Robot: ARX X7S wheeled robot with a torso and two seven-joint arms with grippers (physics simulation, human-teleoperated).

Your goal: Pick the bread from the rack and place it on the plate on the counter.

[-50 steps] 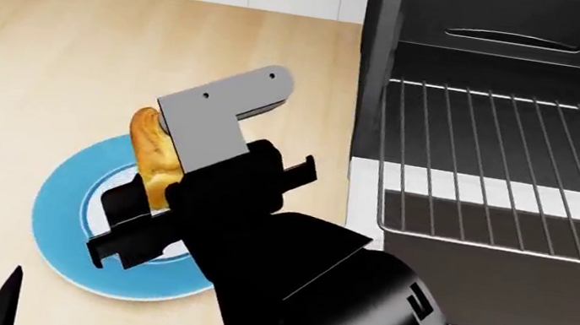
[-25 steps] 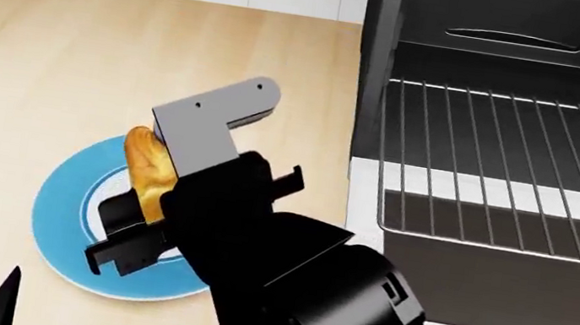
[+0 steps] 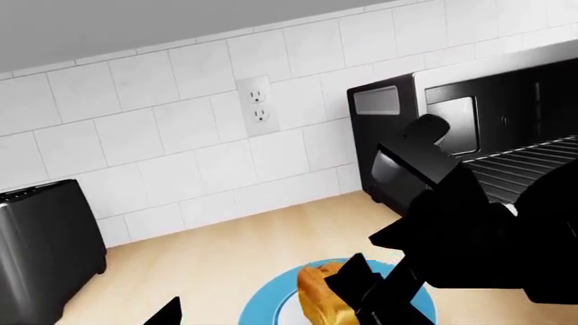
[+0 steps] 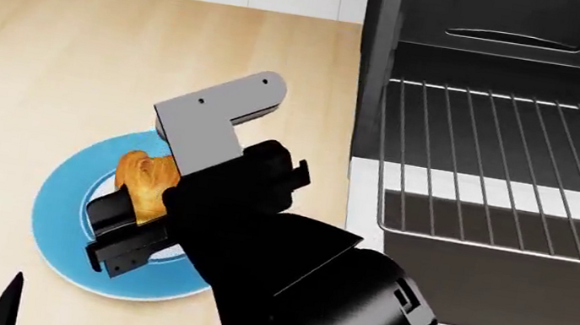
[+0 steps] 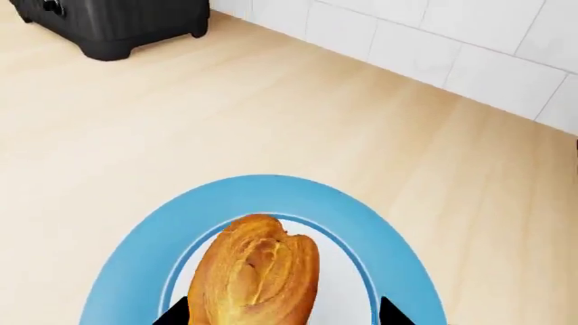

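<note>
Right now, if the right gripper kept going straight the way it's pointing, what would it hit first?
The bread, which sits right between the right gripper's fingertips, then the plate under it. Whether the loaf already rests on the plate is unclear.

1. The bread [image 5: 256, 272] just ahead of the right gripper [image 5: 280, 313] has a golden-orange crust, browned and flaky along its split, with a dull sheen.
2. The plate [image 5: 380, 237] under the gripper looks like smooth glazed ceramic, with a light-blue rim and a white centre.
3. The counter [image 4: 41, 68] around it is pale wood grain, smooth and matt.
4. The gripper's fingers [image 4: 122, 220] are matt black, plastic-looking; the bracket [image 4: 211, 117] behind them is flat grey, like brushed metal.
5. The rack [image 4: 507, 159] off to the gripper's right is thin, shiny silver wire.
6. The wall [image 3: 162, 135] beyond is glossy white tile.
</note>
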